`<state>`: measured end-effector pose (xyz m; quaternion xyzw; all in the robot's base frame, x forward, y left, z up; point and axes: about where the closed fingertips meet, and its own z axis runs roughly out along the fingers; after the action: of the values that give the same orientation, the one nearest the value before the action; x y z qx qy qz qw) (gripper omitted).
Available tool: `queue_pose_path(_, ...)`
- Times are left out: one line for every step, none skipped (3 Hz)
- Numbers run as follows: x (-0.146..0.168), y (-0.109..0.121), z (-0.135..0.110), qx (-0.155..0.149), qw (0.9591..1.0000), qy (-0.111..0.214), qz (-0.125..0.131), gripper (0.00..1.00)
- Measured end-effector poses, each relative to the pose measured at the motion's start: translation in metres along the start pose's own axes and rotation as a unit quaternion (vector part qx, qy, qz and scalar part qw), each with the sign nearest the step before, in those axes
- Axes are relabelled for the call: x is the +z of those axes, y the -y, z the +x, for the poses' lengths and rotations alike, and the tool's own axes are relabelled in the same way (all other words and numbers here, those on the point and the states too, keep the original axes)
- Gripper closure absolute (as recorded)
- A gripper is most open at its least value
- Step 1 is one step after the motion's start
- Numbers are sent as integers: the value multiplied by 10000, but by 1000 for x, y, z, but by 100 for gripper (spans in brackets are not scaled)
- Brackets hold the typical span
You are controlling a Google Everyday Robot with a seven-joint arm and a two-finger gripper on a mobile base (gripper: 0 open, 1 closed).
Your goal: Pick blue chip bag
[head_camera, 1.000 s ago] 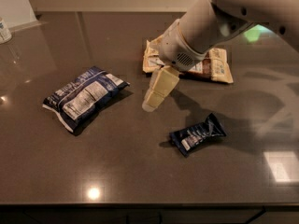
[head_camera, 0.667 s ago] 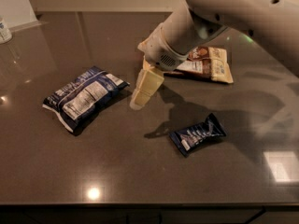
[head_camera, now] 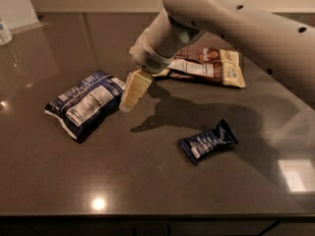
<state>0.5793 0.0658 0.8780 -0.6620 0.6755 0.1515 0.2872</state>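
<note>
Where the ceiling lights are reflected in it, the dark, glossy, stone-like table [head_camera: 147, 186] is seen to be smooth and flat. The blue chip bag [head_camera: 86, 104], a large, puffy, crinkled dark navy pouch with a white nutrition-label panel and white lettering, is laid left of centre on the table, with its long axis running diagonally. A much smaller, flat dark blue snack packet [head_camera: 207, 141] with white print is placed right of centre, well apart from the bag. Flat brown and cream wrappers [head_camera: 211, 67] are located toward the rear, partly covered by the arm. The smooth cream-white robot arm [head_camera: 236, 18], tubular and marked with small dark holes, is extended in from the upper right.

The claw [head_camera: 132, 92], a blocky cream-coloured piece angled downward and to the left, is held just beside the right end of the blue chip bag; contact cannot be confirmed. Nothing is seen to be gripped, and whether the claw is open or closed cannot be told.

Compared with the frame one second earlier, the claw has been shifted leftward, from near the table centre to the bag's edge. All the packages are found unmoved.
</note>
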Motion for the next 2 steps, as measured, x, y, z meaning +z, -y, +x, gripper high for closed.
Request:
queue_pose_path(20, 6, -6, -18, 10000, -37, -48, 0)
queue_pose_path(36, 13, -12, -32, 9999, -95, -60, 0)
